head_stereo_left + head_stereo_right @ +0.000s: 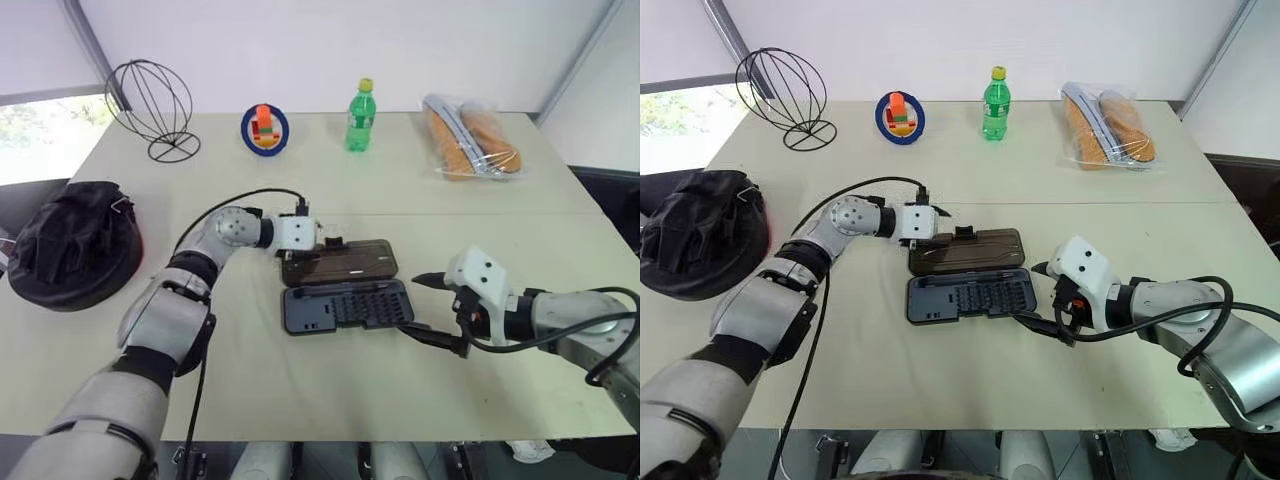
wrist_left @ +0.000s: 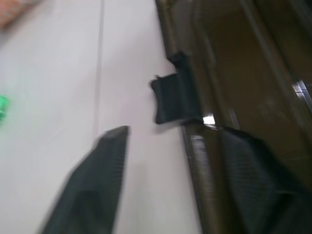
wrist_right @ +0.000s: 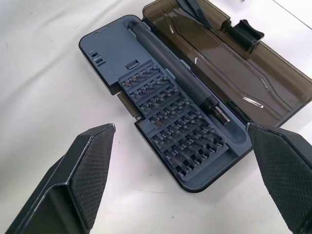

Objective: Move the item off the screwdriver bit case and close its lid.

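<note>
1. One of the two jobs looks done: the big black dome-shaped item with the lumpy ribbed surface [image 1: 72,243] sits at the far left edge of the pale bench [image 1: 330,390], well apart from the case.
2. The flat dark grey screwdriver bit case [image 1: 347,305] lies open in the middle of the bench, rows of small bits showing, with nothing on it.
3. Its translucent smoky-brown lid [image 1: 340,262] lies flat on the bench beyond the tray, hinged back with its latch tab [image 2: 174,100] on the far edge, so closing is all that is left.
4. My left gripper [image 1: 325,245] is at the lid's far left edge, fingers [image 2: 92,180] apart, one over the lid and one on the bench side by the latch tab; they clamp nothing.
5. My right gripper [image 3: 180,175] hovers just beside the tray's right end, fingers wide apart and empty.
</note>
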